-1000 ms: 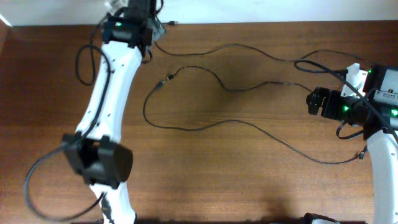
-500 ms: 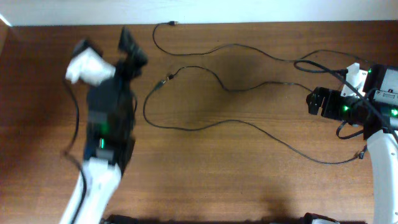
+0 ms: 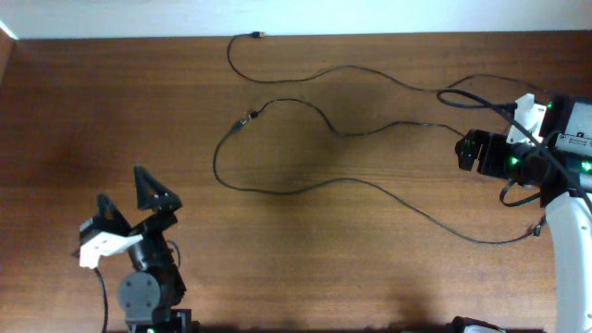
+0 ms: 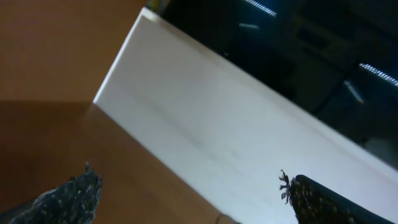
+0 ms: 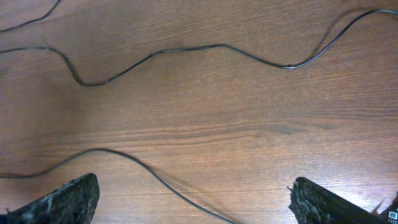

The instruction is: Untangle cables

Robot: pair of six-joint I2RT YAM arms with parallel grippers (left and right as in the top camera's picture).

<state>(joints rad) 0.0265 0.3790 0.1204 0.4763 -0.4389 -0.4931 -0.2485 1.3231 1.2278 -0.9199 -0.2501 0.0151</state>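
Note:
Thin black cables lie spread over the wooden table. One cable point(image 3: 344, 67) runs from a plug point(image 3: 258, 35) at the back edge rightward toward the right arm. Another cable point(image 3: 294, 189) runs from a small connector point(image 3: 245, 118) through a loop and ends at a plug point(image 3: 536, 229) at the right. My left gripper point(image 3: 125, 192) is open and empty at the front left, far from the cables. My right gripper point(image 3: 463, 151) is open and empty above the table's right side; its wrist view shows two cable runs, an upper one point(image 5: 211, 46) and a lower one point(image 5: 127, 155), lying below the fingers point(image 5: 193, 202).
The left wrist view has the open fingers point(image 4: 189, 196) pointing at the brown table point(image 4: 56, 143) and a white wall point(image 4: 249, 124). The right arm's own thicker black wires point(image 3: 481, 97) loop near its wrist. The left arm base point(image 3: 143, 296) sits at the front edge.
My left arm has pulled back from the table's back edge near the plug to the front left, folded and empty. The cables and the right arm have not moved.

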